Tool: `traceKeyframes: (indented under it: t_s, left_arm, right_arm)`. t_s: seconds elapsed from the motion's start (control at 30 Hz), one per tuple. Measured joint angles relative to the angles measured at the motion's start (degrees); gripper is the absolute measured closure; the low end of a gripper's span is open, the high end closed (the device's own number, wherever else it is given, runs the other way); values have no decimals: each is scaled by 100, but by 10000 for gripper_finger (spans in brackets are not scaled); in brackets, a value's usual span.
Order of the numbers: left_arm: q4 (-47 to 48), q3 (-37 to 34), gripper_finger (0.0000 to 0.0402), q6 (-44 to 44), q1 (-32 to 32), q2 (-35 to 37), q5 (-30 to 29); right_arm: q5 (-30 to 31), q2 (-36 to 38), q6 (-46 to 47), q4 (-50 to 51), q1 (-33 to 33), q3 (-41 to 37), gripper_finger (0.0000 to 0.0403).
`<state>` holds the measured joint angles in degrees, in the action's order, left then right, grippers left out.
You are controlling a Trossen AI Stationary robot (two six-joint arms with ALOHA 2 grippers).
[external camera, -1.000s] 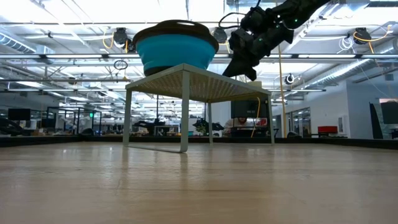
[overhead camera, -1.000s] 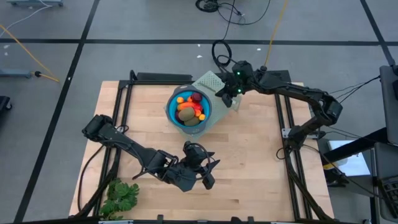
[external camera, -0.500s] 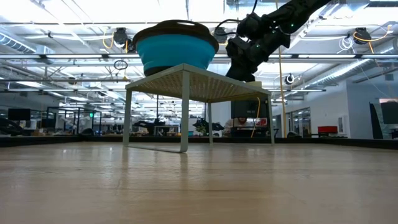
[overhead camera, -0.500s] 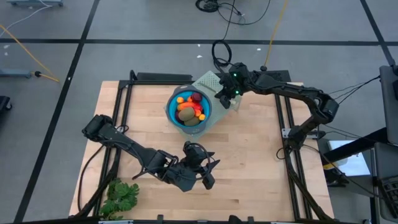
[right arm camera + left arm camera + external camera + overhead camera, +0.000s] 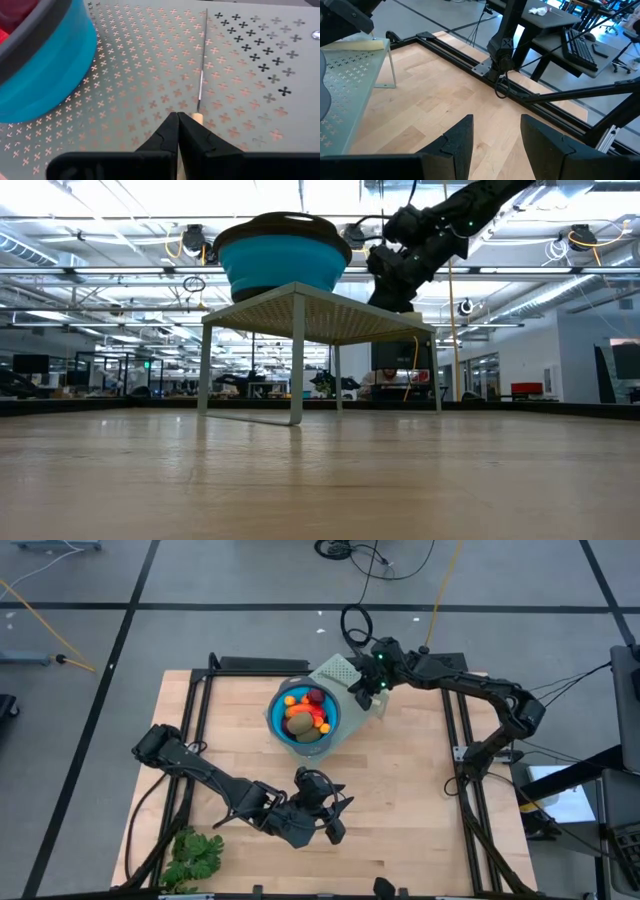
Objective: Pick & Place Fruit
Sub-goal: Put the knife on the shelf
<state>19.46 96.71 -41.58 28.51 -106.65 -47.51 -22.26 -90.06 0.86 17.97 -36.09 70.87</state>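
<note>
Overhead: fruit (image 5: 305, 715) sits piled in a blue bowl (image 5: 277, 725) on a pale perforated stand (image 5: 336, 668) at the table's (image 5: 400, 800) far middle. Right gripper (image 5: 366, 692) hangs over the stand just beside the bowl; left gripper (image 5: 333, 822) waits low near the front edge, a leafy green bunch (image 5: 195, 858) at the front-left corner.

Low view: bowl atop the stand, right gripper above the stand's right end.

Left wrist: fingers (image 5: 460, 140) parted, nothing between.

Right wrist: fingers (image 5: 170, 132) pinched together on the end of a thin metal-bladed tool with a pale wooden handle lying on the stand.
</note>
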Motion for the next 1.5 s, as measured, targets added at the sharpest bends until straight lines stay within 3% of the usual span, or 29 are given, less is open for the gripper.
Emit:
traceKeyframes:
  t_s: [0.57,0.7,1.07,1.23,1.5]
  left_arm:
    - [0,0,240,-72,0,0,2]
    - [0,0,240,-70,0,0,2]
    - [0,0,240,-70,2,0,2]
    - [0,0,240,-66,2,0,4]
    - [2,0,240,-61,-25,0,4]
  right_arm:
    - [-54,0,107,15,-108,0,403]
    - [-357,0,176,-62,-145,0,403]
    - [-220,41,110,-387,-144,0,400]
    - [2,46,-453,-398,-143,0,375]
    - [296,46,-838,-407,-134,0,301]
